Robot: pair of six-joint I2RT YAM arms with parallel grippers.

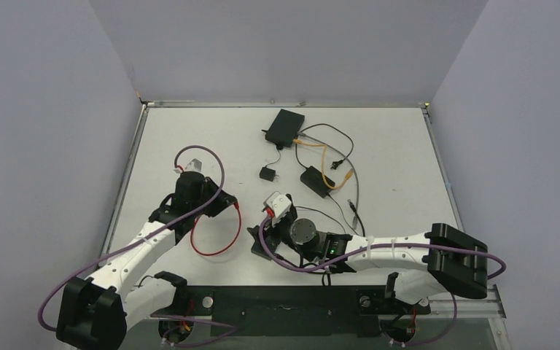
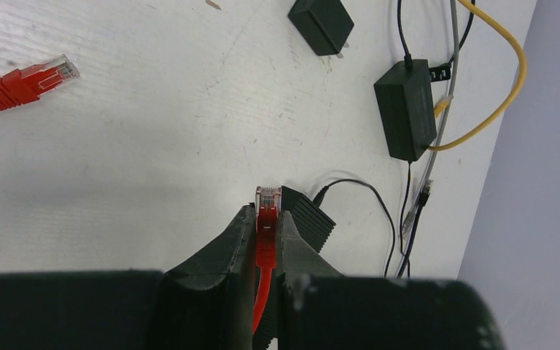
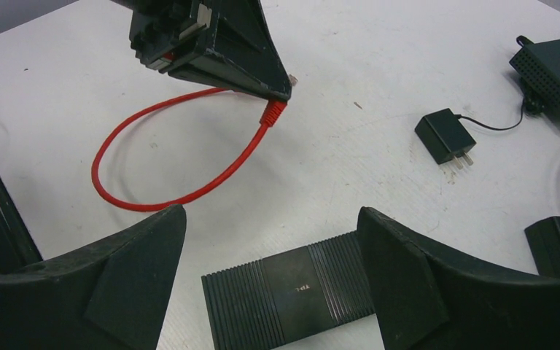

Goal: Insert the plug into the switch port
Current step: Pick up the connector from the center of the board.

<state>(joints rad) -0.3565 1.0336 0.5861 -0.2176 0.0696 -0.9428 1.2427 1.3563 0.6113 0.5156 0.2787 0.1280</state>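
My left gripper (image 2: pixel 266 213) is shut on the red cable's plug (image 2: pixel 268 197), whose clear tip pokes out past the fingertips. Just right of that tip is a corner of the black ribbed switch (image 2: pixel 308 217). The right wrist view has the switch (image 3: pixel 292 292) flat on the table between the spread fingers of my open right gripper (image 3: pixel 271 213), the right finger at its end. Beyond it hangs the left gripper (image 3: pixel 281 91) with the plug's cable end pointing down. The red cable (image 1: pixel 215 248) loops on the table. The switch ports are hidden.
The cable's other red plug (image 2: pixel 40 76) lies loose at the far left. A small black wall adapter (image 1: pixel 267 173), a black box (image 1: pixel 284 125) and a second black box (image 1: pixel 316 181) with yellow (image 1: pixel 328 157) and black cables sit farther back.
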